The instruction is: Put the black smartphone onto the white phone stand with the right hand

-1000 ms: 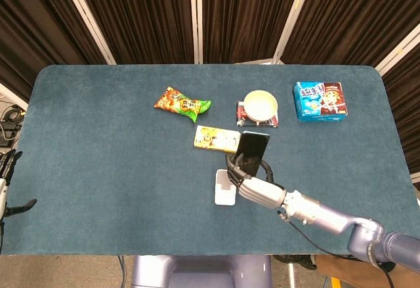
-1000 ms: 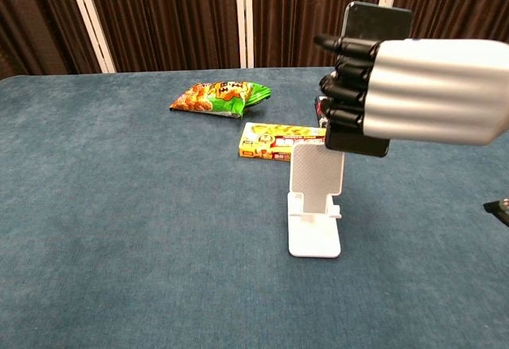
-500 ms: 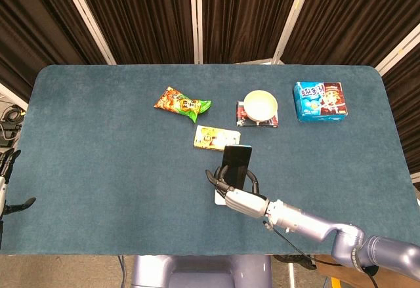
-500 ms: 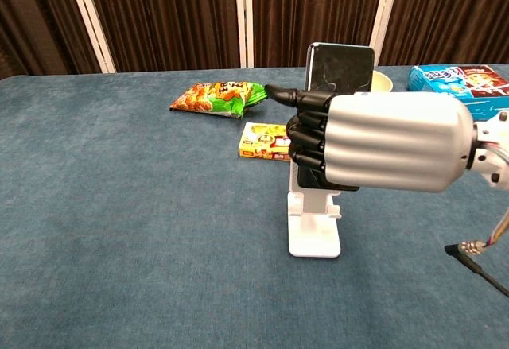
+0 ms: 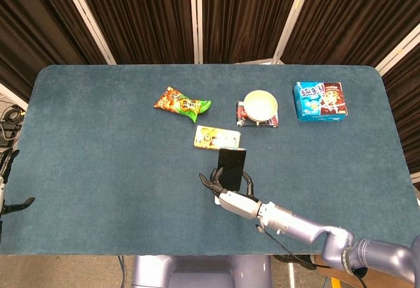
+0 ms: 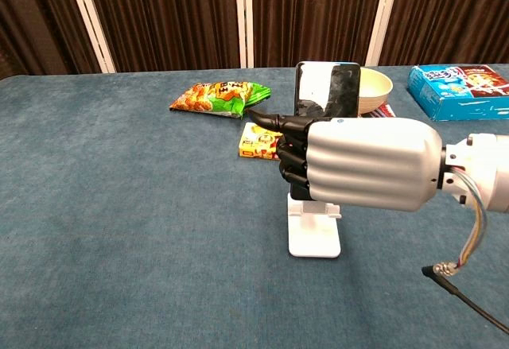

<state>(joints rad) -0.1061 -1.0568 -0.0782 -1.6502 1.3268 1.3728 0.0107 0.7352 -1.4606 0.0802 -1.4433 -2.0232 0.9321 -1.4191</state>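
My right hand (image 6: 358, 162) grips the black smartphone (image 6: 328, 88) upright, fingers wrapped round its lower half. In the head view the black smartphone (image 5: 231, 166) stands above my right hand (image 5: 231, 196). The white phone stand (image 6: 314, 236) sits on the blue table directly below and behind the hand; only its base and lower lip show in the chest view, and the hand hides nearly all of it in the head view. Whether the phone touches the stand's backrest I cannot tell. My left hand (image 5: 6, 186) hangs at the table's left edge, fingers apart, holding nothing.
A yellow snack box (image 5: 213, 138) lies just behind the stand. Farther back are a green and orange snack bag (image 5: 182, 102), a cream bowl (image 5: 260, 105) on a dark packet, and a blue box (image 5: 319, 101). A loose cable (image 6: 465, 297) trails near the right forearm.
My right hand has carried the phone leftward and down, from right of the stand to directly over it. The left hand has stayed put.
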